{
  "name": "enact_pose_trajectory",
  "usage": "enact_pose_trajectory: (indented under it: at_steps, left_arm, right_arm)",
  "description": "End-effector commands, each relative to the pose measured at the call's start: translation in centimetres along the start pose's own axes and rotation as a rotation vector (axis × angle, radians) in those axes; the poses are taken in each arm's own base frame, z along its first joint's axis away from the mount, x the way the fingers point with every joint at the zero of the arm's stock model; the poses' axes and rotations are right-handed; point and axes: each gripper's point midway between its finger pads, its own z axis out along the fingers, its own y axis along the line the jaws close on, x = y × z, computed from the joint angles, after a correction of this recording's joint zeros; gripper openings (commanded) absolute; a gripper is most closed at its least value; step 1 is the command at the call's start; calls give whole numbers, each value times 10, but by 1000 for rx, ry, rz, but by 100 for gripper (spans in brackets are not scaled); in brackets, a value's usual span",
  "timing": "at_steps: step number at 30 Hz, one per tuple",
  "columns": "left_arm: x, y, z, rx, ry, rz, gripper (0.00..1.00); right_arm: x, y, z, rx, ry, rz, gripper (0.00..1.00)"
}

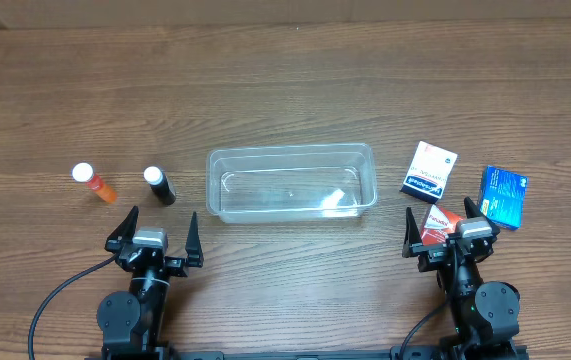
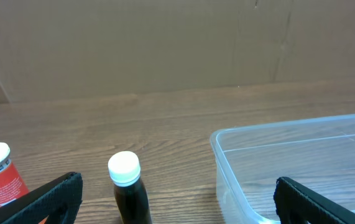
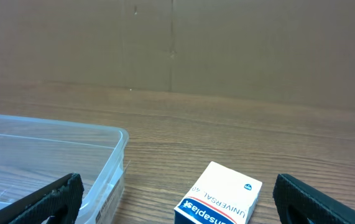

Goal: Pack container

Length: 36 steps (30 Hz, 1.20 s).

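White box (image 3: 222, 194): "UNIVERSAL 40", brand word partly cut off. Orange bottle (image 2: 0, 175): label print too small to read.

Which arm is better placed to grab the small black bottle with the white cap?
Left. The left claw, open, sits beside the black white-capped bottle, seen just ahead in its wrist camera. The right claw is beyond the clear plastic tub.

The surface (image 1: 285, 90) is brown wood grain, and the container (image 1: 265, 150) is clear. The orange bottle (image 1: 95, 184) and the black bottle (image 1: 159, 186) both have white caps. The white box (image 1: 430, 171) carries a dark blue band, and there are also a blue box (image 1: 504, 196) and a red box (image 1: 439, 222).
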Motion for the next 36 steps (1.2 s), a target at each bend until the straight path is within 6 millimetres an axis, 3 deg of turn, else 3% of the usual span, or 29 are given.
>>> enact_pose_trajectory:
  at_steps: [1,23,28,36]
  left_arm:
    - [0,-1,0,6,-4,-9,100]
    - [0,-2,0,12,-5,-10,100]
    - [0,-2,0,14,-4,-61,100]
    - [-2,-2,-1,15,-6,-165,100]
  right_arm:
    - [-2,-1,0,5,-13,-3,100]
    - [-2,5,0,-24,-14,5,100]
    - [-2,4,0,-25,-12,105,100]
    - [-10,4,-2,-24,-23,111,100]
